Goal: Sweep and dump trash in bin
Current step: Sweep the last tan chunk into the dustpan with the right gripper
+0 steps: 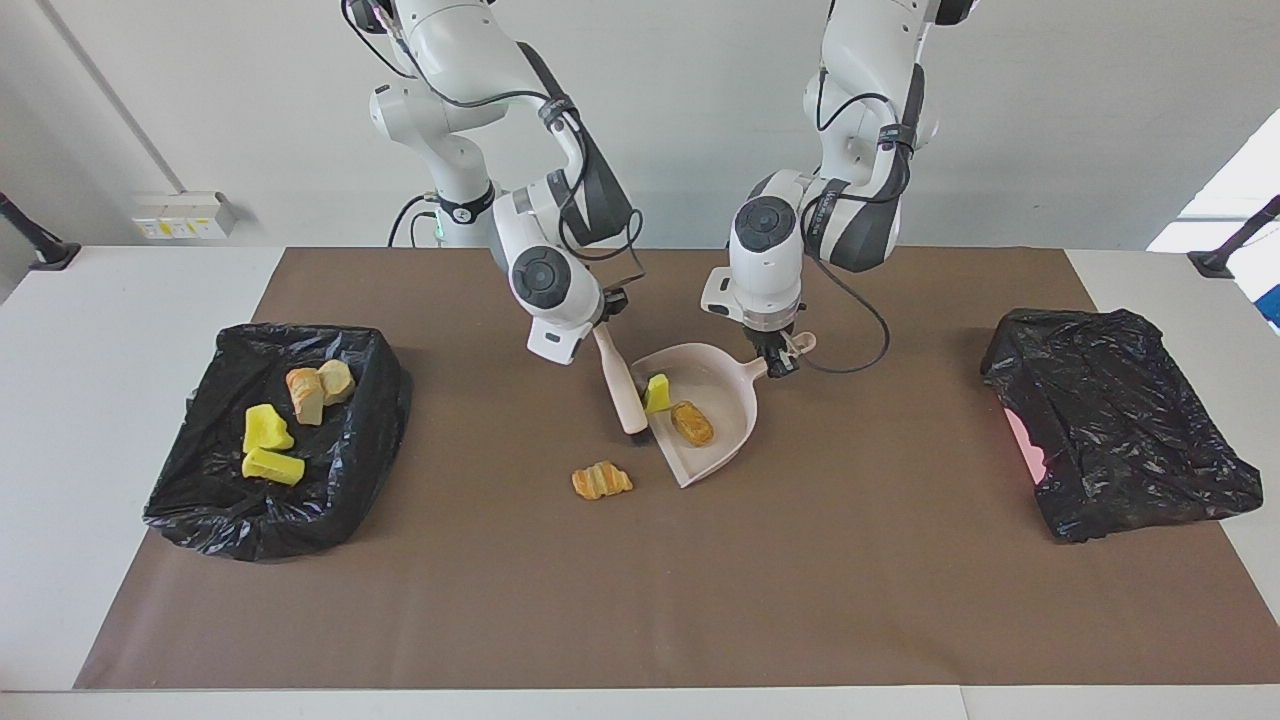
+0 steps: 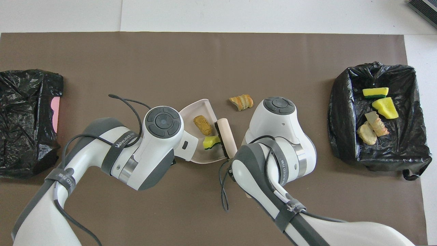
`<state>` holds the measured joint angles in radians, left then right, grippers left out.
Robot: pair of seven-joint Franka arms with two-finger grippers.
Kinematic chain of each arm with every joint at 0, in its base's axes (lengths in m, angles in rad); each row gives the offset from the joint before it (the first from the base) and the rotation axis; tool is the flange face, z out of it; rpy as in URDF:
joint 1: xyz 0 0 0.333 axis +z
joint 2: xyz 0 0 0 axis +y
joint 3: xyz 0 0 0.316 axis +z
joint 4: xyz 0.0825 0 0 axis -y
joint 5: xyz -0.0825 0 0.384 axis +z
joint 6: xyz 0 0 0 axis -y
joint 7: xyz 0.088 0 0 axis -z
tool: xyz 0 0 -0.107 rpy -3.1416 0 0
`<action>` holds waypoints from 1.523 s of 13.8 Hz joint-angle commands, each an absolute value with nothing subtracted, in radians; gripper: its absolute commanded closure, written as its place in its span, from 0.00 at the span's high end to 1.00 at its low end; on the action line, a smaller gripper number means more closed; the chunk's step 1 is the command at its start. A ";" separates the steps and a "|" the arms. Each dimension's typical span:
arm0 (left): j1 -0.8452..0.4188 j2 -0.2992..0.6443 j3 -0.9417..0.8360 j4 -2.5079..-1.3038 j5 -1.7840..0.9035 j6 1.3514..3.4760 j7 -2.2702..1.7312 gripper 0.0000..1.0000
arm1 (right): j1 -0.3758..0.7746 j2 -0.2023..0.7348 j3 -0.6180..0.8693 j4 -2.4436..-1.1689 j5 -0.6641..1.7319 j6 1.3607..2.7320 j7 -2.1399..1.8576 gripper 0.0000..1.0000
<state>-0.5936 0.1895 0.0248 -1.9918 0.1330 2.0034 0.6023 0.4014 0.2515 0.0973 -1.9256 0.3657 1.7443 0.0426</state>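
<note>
A pale pink dustpan (image 1: pixel 725 440) lies on the brown mat at mid-table and holds a yellow foam chunk (image 1: pixel 657 392) and a brown bread-like piece (image 1: pixel 692 422). My left gripper (image 1: pixel 783 358) is shut on the dustpan's handle. My right gripper (image 1: pixel 607 318) is shut on a pale brush (image 1: pixel 625 390), whose head stands at the pan's mouth against the yellow chunk. An orange croissant-like piece (image 1: pixel 601 480) lies on the mat just outside the mouth, farther from the robots. In the overhead view the dustpan (image 2: pixel 201 109), brush (image 2: pixel 228 135) and croissant piece (image 2: pixel 241 101) show; both grippers are hidden under the wrists.
A bin lined with a black bag (image 1: pixel 380 400) stands at the right arm's end of the table and holds several yellow and tan trash pieces (image 1: pixel 268 430). A second object wrapped in a black bag (image 1: pixel 1120 435) sits at the left arm's end. The brown mat (image 1: pixel 640 600) covers the table.
</note>
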 commanded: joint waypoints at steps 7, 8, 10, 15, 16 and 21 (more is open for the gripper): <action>-0.589 0.156 0.018 -2.037 0.146 2.036 0.595 0.00 | 0.279 0.277 0.087 -1.772 0.120 1.683 0.011 0.00; -0.589 0.156 0.018 -2.037 0.146 2.034 0.595 0.00 | 0.262 0.325 0.087 -1.732 0.086 1.683 -0.003 0.00; -0.589 0.156 0.018 -2.037 0.146 2.034 0.595 0.00 | 0.259 0.438 0.087 -1.587 0.004 1.663 -0.020 0.00; -0.589 0.156 0.018 -2.037 0.143 2.034 0.594 0.00 | 0.316 0.515 0.095 -1.517 -0.069 1.649 -0.012 0.00; -0.589 0.156 0.018 -2.037 0.143 2.036 0.594 0.00 | 0.321 0.511 0.097 -1.538 -0.025 1.651 -0.005 0.00; -0.589 0.155 0.018 -2.045 0.140 2.043 0.597 0.00 | 0.321 0.421 0.115 -1.705 0.278 1.638 -0.032 0.00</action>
